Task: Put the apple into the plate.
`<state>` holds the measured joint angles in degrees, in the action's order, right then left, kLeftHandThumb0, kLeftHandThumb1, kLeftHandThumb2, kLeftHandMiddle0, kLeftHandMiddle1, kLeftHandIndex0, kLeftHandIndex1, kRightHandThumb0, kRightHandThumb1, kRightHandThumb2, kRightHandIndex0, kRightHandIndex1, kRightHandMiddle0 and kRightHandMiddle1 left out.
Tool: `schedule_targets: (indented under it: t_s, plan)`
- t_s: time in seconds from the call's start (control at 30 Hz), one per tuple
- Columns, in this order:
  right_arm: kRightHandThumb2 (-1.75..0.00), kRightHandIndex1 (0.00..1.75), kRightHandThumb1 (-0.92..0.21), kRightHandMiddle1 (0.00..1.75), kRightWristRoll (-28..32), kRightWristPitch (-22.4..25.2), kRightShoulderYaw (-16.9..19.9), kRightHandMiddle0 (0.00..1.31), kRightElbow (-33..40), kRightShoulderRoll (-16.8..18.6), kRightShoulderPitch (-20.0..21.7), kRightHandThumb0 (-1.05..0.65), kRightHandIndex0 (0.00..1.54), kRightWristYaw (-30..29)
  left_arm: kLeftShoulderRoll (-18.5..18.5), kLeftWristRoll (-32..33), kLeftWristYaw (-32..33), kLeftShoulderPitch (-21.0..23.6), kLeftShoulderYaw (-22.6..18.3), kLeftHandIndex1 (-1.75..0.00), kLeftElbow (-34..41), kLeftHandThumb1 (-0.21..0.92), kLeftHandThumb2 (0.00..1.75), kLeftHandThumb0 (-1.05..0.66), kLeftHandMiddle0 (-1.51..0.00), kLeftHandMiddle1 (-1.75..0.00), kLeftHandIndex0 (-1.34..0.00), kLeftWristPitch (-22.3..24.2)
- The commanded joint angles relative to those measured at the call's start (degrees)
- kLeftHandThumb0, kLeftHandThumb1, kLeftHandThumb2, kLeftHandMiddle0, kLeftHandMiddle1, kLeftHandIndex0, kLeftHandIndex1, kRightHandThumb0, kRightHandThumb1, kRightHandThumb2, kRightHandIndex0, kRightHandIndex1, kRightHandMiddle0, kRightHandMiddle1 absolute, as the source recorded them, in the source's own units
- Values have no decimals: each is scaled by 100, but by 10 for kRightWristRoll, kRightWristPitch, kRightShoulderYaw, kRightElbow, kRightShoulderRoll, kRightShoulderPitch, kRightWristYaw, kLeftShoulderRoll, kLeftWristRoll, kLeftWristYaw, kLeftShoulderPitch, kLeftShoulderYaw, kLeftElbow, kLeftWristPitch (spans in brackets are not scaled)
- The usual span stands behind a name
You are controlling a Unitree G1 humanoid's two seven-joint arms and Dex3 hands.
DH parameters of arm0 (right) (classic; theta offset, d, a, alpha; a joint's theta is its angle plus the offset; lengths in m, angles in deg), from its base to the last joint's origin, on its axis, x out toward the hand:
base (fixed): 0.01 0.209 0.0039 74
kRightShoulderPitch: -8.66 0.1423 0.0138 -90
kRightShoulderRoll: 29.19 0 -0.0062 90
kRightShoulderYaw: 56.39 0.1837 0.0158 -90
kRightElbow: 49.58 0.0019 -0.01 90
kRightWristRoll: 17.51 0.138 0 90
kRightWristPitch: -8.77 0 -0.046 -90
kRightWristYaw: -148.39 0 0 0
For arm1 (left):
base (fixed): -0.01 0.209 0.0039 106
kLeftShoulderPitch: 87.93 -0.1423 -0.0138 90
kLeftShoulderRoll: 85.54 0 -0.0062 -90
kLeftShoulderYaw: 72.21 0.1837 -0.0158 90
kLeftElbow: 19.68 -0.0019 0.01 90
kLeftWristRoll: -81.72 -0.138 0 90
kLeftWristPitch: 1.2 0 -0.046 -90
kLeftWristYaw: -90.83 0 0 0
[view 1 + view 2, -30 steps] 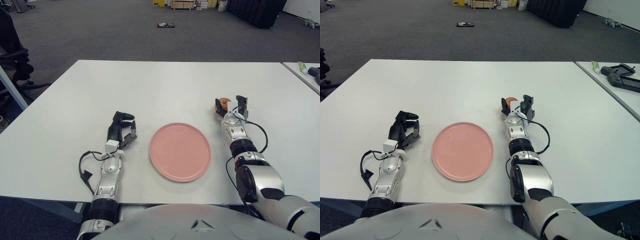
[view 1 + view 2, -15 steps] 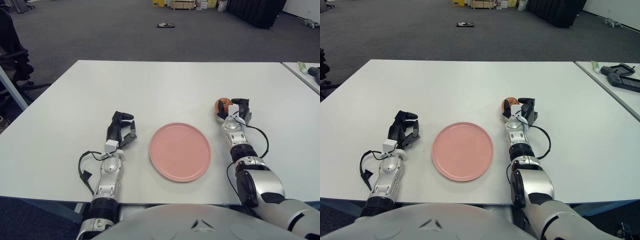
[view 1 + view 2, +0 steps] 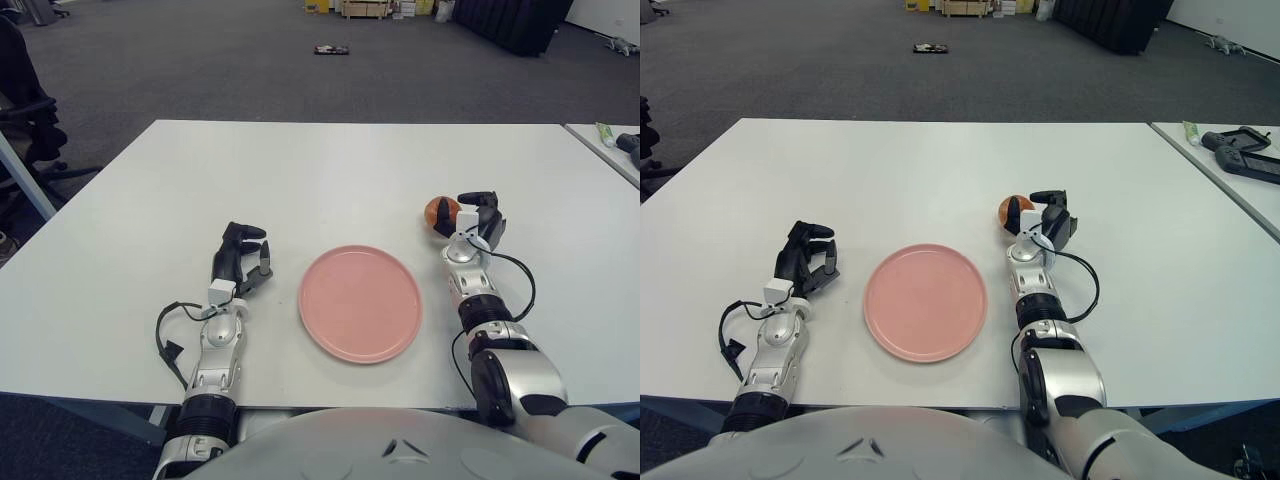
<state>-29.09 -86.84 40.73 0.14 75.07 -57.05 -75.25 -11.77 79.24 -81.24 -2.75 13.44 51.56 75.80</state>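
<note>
Left eye view shows the right hand (image 3: pixel 472 218) open beside the small round orange-red apple (image 3: pixel 441 211), right of the round pink plate (image 3: pixel 360 302) on the white desk (image 3: pixel 300 180). Get the fingers around the apple before lifting, then carry it left. The left hand (image 3: pixel 243 260) rests curled and empty near the plate's left.

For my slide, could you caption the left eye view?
Right hand is open at the apple beside the pink plate.
</note>
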Motion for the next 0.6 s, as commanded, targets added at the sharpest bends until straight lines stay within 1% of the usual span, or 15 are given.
schedule_targets:
  t_s: [0.0,0.17,0.33,0.43,0.57]
  plan:
    - [-139,175,-25,175,-1,-10,-3,66,47,7,-13,-50,110,3,-1,6,3,-14,-8,-175,-22,61,95,-40,-61,-175,-39,13]
    - [-139,175,-25,175,3,-23,0,66,81,10,-30,-50,113,18,-2,10,3,-13,-11,-175,-24,62,94,-39,-60,-175,-38,11]
    - [-139,175,-25,175,-3,-22,-1,66,102,10,-38,-50,113,24,-3,12,2,-12,-11,-175,-23,63,93,-39,-61,-175,-38,9]
    - [-139,175,-25,175,-7,-21,-3,66,112,10,-41,-50,112,28,-3,12,2,-11,-11,-175,-22,63,92,-39,-63,-175,-37,8]
    - [-139,175,-25,175,-13,-31,-9,66,106,4,-34,-50,110,39,-4,13,1,-10,-11,-175,-22,64,91,-39,-64,-175,-37,10]
